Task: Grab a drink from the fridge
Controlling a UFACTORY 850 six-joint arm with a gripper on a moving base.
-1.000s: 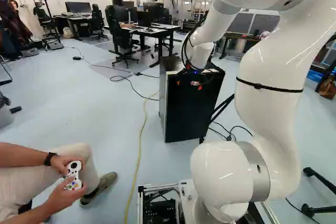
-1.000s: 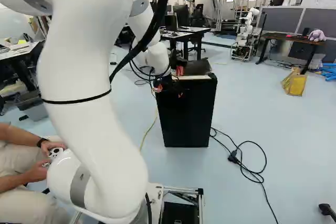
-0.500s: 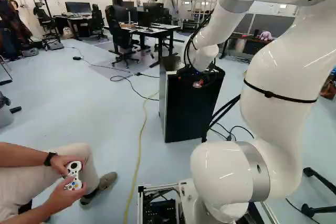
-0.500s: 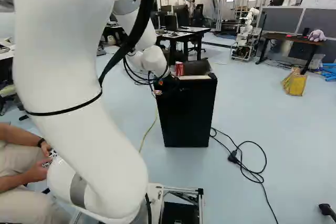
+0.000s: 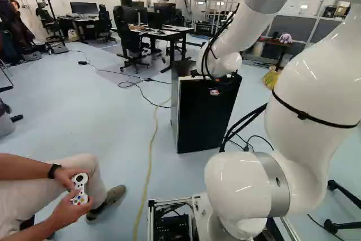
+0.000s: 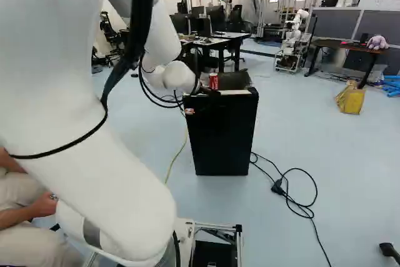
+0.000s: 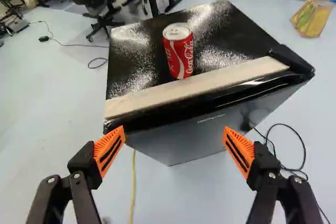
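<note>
Reaching forward, the white arm looms nearest. Farther off stands the black fridge, with a pale strip along the near edge of its top. The claw hangs at the fridge's near side, its fingers spread wide and holding nothing. The red can stands upright on the fridge, just beyond the strip, apart from the fingers.
</note>
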